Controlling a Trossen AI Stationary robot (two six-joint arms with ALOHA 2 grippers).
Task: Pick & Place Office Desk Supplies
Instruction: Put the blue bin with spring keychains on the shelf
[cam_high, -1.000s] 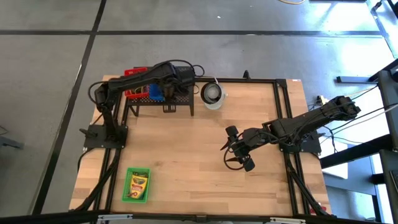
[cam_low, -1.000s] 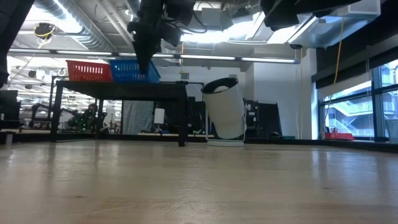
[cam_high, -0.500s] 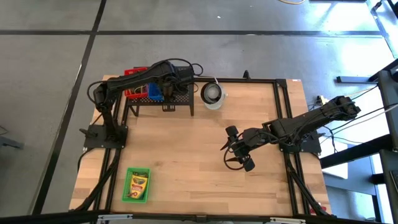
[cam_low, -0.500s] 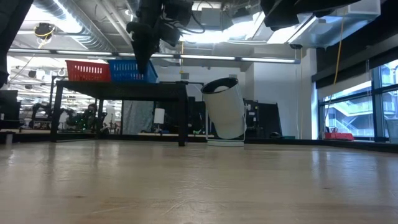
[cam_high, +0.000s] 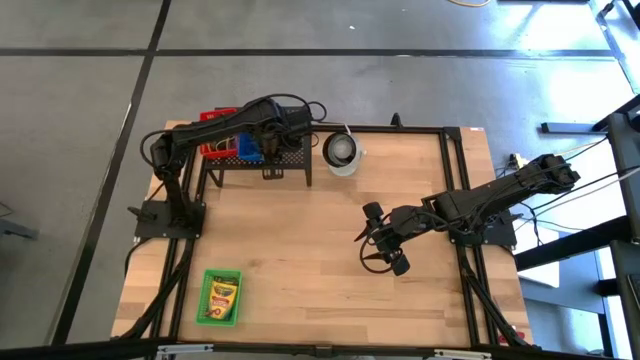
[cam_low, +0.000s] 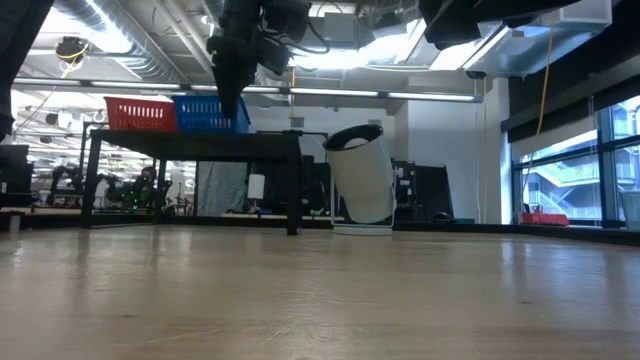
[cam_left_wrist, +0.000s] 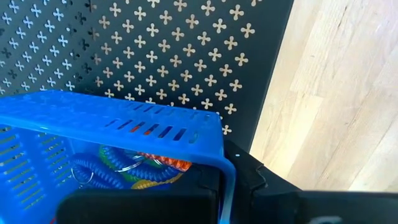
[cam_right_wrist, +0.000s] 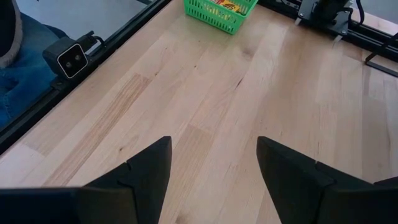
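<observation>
Table (cam_high: 300, 250): wide bare wood across the middle, black rails along its edges.
Left gripper (cam_high: 252, 150): over the black stand (cam_high: 285, 160) at the far edge, clenched on the rim of the blue basket (cam_left_wrist: 124, 124).
Coiled loops (cam_left_wrist: 134, 168): blue, green, yellow, orange, inside that basket.
Red basket (cam_low: 142, 114): just beside the blue one.
Crayon box (cam_high: 222, 296): yellow and green, lying in a green tray (cam_high: 205, 300) near the front left edge.
Right gripper (cam_high: 383, 250): released, fingers spread, above bare wood right of centre.

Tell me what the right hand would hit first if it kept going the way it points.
Likely bare table; the right hand, open, aims across it toward the green basket far ahead. Depth is uncertain.
</observation>
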